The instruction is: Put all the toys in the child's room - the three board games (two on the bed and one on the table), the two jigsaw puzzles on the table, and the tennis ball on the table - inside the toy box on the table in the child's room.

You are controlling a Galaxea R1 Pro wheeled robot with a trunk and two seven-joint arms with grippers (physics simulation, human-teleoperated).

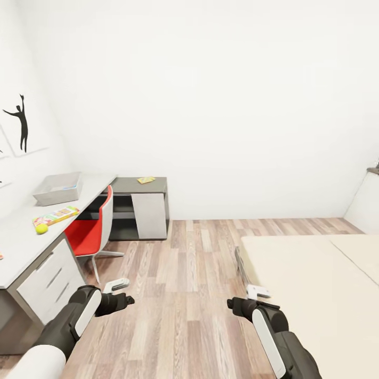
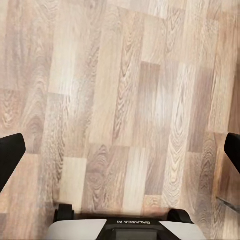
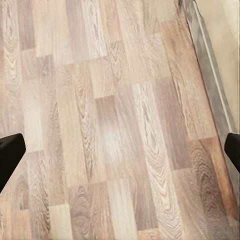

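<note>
The toy box [image 1: 57, 188] is a pale grey bin at the far end of the long table [image 1: 21, 242] on the left, with a bit of colour showing inside it. Nearer on the table lie a colourful flat board game [image 1: 56, 215] and the yellow-green tennis ball [image 1: 41, 228] beside it. A thin yellowish jigsaw puzzle [image 1: 146, 180] rests on the lower dark grey shelf section. The bed [image 1: 316, 284] on the right shows a plain cream top. My left gripper [image 1: 123, 292] [image 2: 120, 155] and right gripper [image 1: 251, 296] [image 3: 120, 152] hang open over the wood floor, holding nothing.
A red-and-white swivel chair [image 1: 89, 231] stands tucked at the desk. A black silhouette print [image 1: 21, 129] hangs on the left wall. Wood-plank floor [image 1: 189, 273] runs between desk and bed. The bed's edge [image 3: 210, 75] passes close to my right gripper.
</note>
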